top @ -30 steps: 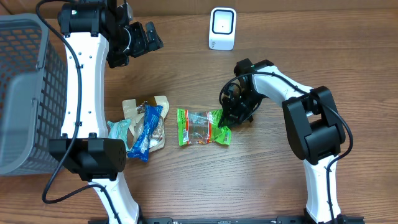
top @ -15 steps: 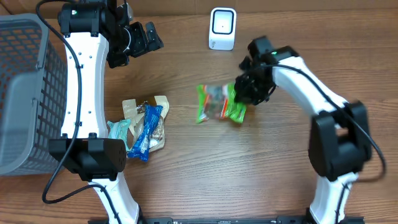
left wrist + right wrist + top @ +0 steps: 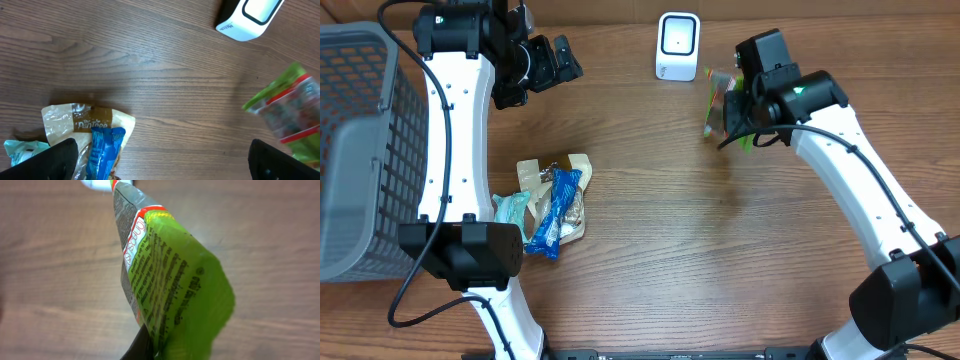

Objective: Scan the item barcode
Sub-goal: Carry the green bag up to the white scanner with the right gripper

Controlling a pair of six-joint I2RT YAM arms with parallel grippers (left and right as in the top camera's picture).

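The right gripper [image 3: 738, 112] is clenched on one end of a crinkly green plastic snack packet with red trim [image 3: 719, 100], which stands edge-up out of its fingers [image 3: 140, 347]. A small white box-shaped barcode scanner [image 3: 677, 45] sits just beyond the packet's far tip. The left gripper [image 3: 558, 60] hangs with its fingers spread wide and empty, well apart from a heap of blue, tan and teal wrappers [image 3: 548, 205].
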